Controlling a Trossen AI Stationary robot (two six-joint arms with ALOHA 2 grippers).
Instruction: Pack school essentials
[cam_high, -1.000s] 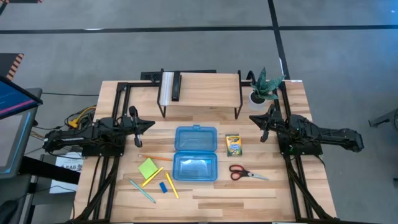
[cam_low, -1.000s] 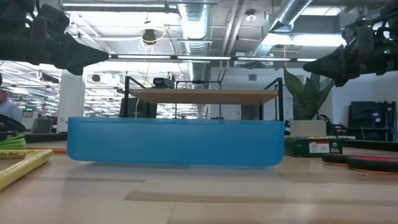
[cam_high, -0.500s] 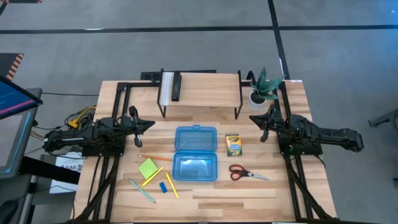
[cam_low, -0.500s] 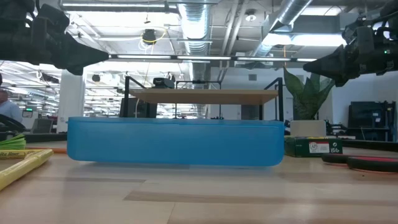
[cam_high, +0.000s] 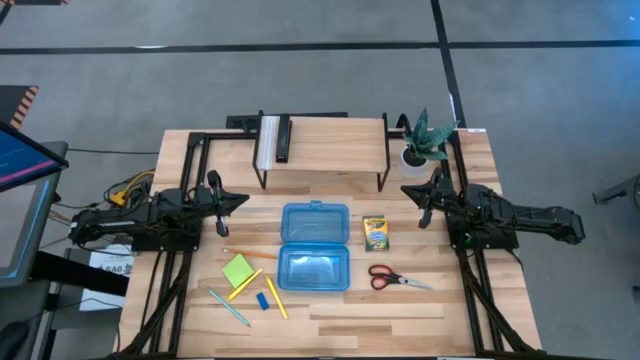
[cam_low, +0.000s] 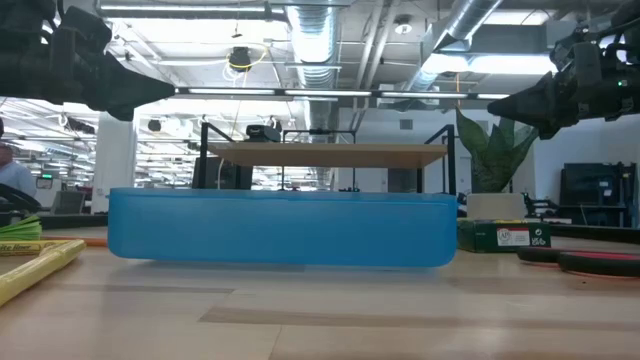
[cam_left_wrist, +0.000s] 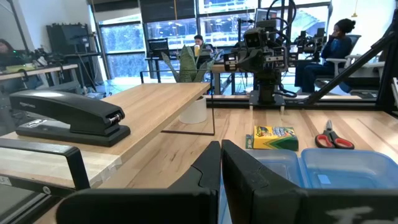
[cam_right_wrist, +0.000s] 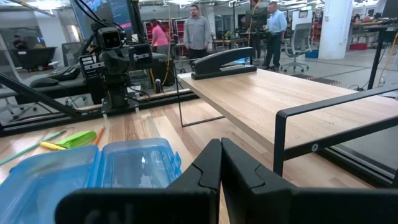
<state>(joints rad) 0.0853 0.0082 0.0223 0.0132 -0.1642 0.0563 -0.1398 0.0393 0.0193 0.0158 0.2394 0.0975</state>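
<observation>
A blue translucent case (cam_high: 315, 246) lies open at the table's middle. Left of it lie the lime-green sticky-note pad (cam_high: 238, 270), yellow and orange pencils (cam_high: 246, 284), a light-blue pen (cam_high: 229, 308) and a small blue eraser (cam_high: 262, 301). Right of it are the yellow-green crayon box (cam_high: 375, 233) and the red-handled scissors (cam_high: 394, 277). My left gripper (cam_high: 244, 200) is shut, raised at the table's left side, pointing level toward the middle. My right gripper (cam_high: 405, 190) is shut, raised at the right side, pointing level toward the middle. Neither touches anything.
A low wooden shelf on black legs (cam_high: 322, 150) stands at the far middle with a black stapler (cam_high: 283, 139) on it. A potted green plant (cam_high: 425, 140) stands at the far right. People stand and sit in the room beyond the table (cam_right_wrist: 198, 31).
</observation>
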